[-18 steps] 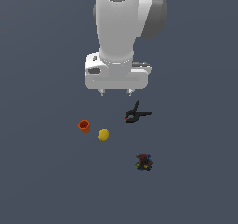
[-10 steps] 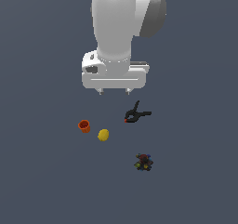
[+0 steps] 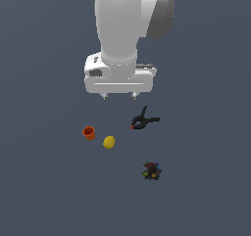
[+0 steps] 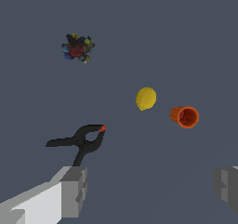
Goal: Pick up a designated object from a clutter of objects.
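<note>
In the exterior view the end effector (image 3: pixel 118 96) has barely shifted, hanging high with fingers spread wide and empty; the approach has hardly begun. The designated object (image 3: pixel 151 171) lies farthest from the camera, right of the lemon (image 3: pixel 109 142).

The wrist view shows the clamp (image 4: pixel 80 141), untouched.

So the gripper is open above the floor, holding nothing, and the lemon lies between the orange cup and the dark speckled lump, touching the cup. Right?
Not quite: the lemon lies apart from the orange cup, with bare floor between them, as the wrist view shows. The rest holds: the gripper is open and empty, and the dark speckled lump lies beyond the lemon.
</note>
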You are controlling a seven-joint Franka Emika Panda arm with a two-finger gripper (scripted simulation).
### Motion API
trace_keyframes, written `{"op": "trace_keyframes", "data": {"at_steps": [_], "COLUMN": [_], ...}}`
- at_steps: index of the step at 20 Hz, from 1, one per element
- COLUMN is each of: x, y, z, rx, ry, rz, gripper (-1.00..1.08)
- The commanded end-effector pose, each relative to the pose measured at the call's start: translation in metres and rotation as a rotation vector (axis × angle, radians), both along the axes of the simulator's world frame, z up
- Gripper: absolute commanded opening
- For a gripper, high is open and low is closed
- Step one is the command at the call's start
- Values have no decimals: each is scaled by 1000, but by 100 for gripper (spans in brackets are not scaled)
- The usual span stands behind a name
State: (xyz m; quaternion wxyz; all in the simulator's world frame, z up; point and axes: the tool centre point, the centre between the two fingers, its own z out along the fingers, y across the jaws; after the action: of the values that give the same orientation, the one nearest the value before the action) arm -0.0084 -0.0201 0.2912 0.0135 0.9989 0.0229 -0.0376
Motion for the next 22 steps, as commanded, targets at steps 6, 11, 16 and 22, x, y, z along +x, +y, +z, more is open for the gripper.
{"op": "trace_keyframes", "data": {"at_steps": [6, 11, 16, 22], "x": [13, 28, 50, 79], "y": [5, 12, 23, 39], "z": [-8, -18, -34, -60], "rx": [-3, -5, -5, -1], "ry": [0, -1, -1, -1], "rz": [76, 174, 312, 508], "gripper": [100, 100, 100, 100]}}
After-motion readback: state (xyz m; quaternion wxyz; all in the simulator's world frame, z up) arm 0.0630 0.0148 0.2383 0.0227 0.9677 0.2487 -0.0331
